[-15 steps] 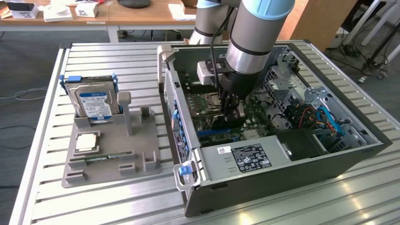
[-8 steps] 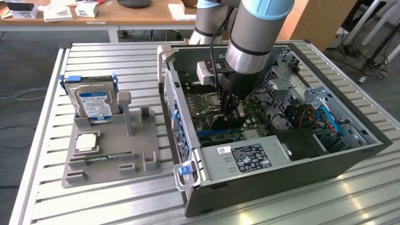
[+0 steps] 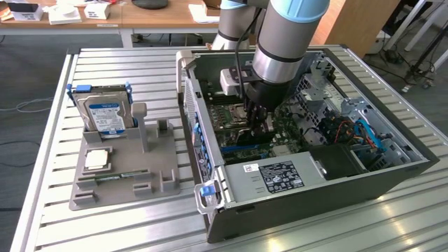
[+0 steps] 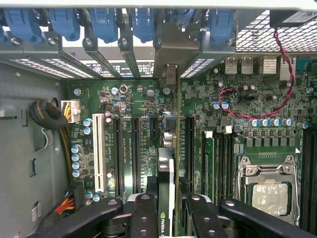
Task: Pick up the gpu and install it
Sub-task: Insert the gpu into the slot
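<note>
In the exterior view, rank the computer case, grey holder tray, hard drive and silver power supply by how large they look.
1. computer case
2. grey holder tray
3. silver power supply
4. hard drive
The power supply sits nearer the camera than the hard drive, so the order of the last two is unsure.

Bright, even overhead room light, with pale glare streaking the ribbed metal tabletop [image 3: 406, 231] at the exterior view's lower right, my arm shading the inside of the open computer case [image 3: 315, 205], and, at my wrist, an evenly lit motherboard [image 4: 129, 129] and the gpu [image 4: 166, 178] edge gleaming between my dark jaws.
</note>
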`<control>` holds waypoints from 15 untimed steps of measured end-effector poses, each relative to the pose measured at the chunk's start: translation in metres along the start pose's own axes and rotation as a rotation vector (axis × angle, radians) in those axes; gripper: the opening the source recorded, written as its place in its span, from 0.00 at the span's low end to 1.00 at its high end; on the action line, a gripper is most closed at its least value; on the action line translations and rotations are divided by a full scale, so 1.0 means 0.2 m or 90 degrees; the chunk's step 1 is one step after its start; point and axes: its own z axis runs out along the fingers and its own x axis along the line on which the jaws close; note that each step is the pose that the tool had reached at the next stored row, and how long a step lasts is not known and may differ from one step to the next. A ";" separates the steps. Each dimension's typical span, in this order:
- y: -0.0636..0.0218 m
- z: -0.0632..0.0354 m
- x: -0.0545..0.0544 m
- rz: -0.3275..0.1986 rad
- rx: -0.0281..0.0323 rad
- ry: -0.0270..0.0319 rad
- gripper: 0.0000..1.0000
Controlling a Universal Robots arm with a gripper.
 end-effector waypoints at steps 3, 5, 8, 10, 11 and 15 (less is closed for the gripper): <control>0.000 0.001 0.00 0.000 0.0000 0.0000 0.27; 0.000 0.001 0.00 0.000 0.0000 0.0000 0.27; 0.004 0.021 0.00 0.000 0.0000 -0.0001 0.27; 0.004 0.023 0.00 0.000 0.0001 -0.0001 0.27; 0.004 0.024 0.00 0.000 0.0001 0.0000 0.27; 0.004 0.028 0.00 0.000 0.0002 0.0000 0.27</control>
